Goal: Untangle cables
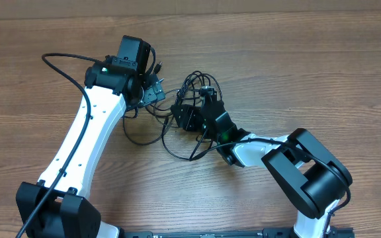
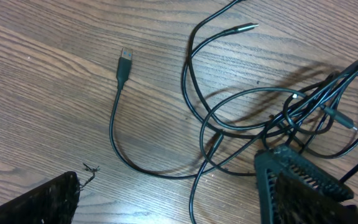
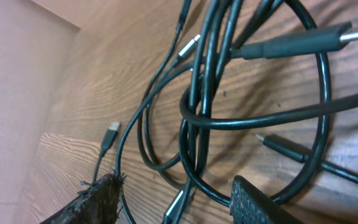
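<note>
Leftmost, the left gripper (image 1: 152, 94) hangs well above the table (image 1: 309, 66) with its jaws spread wide and nothing between them. Just to its right, one cord runs out of the pile on its own and ends in a flat plug (image 2: 125, 56) lying free on the wood. Next comes the knot of cables (image 3: 194, 118), in the middle of the table between the two arms: thin black cords looped over and through each other, several small plugs poking out. At the right, the right gripper (image 3: 176, 202) is low over that knot, jaws apart, with strands lying in the gap but not pinched as far as I can see. These cords look light, limp and smooth, so they will probably slide and drag their neighbours along. The best hold seems to be on the cord right behind a plug, where it is stiffer and thicker.
</note>
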